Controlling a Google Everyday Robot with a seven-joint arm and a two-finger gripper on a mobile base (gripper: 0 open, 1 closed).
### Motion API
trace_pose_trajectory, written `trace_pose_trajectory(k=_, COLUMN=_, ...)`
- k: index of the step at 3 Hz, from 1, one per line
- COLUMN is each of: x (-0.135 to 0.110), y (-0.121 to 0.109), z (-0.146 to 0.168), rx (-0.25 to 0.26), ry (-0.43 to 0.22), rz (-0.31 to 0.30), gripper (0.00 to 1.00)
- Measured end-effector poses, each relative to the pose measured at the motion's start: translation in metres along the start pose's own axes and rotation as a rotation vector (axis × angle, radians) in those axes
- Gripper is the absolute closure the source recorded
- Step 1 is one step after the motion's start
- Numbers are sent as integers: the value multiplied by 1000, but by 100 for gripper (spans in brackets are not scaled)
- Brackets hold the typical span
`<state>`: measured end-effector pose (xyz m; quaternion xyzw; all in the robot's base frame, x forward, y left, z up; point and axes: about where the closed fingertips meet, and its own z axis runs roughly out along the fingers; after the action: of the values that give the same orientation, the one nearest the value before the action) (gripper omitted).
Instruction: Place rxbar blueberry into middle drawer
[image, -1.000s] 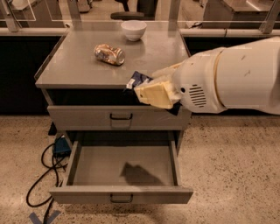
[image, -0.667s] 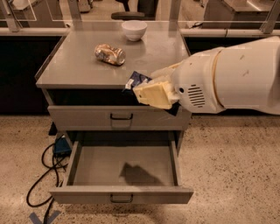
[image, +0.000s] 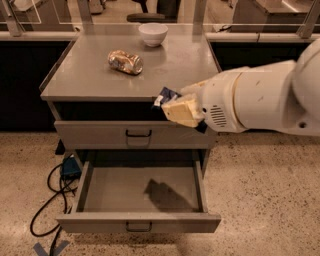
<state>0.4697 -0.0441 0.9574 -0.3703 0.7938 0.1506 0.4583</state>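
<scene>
Shifting a touch to the right and lower than a second ago with the claw (image: 179, 109), now hanging at the front right edge of the table (image: 175, 65); clamping the rxbar blueberry (image: 164, 95) between tan pads (image: 184, 111), with the dark navy end poking out up and to the left, just over the table's front lip; holding that bar in the air, well above the middle drawer (image: 138, 222) and not inside it; reaching in from the right on a bulky white arm (image: 260, 97); casting a dark shadow (image: 165, 195) on the grey floor of the pulled-out middle drawer, right of centre; hovering in front of the shut drawer (image: 100, 135) directly above the open one; leaving a shiny tan-and-silver can (image: 125, 61) lying on its side near the middle of the table and a white bowl (image: 153, 33) standing at the back edge, both well apart from the claw; showing a black cable (image: 47, 210) looping over the speckled floor (image: 260, 200) left of the cabinet
</scene>
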Motion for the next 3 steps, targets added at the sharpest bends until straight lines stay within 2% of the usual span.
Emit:
trace_pose_trajectory(k=1, x=54, y=-64, z=57, rx=15, ry=77, rz=43, gripper=100)
trace_pose_trajectory(k=2, x=73, y=-77, z=68, rx=29, ry=126, rz=-7, gripper=100)
trace_pose_trajectory(k=3, x=73, y=-77, z=68, rx=29, ry=126, rz=-7, gripper=100)
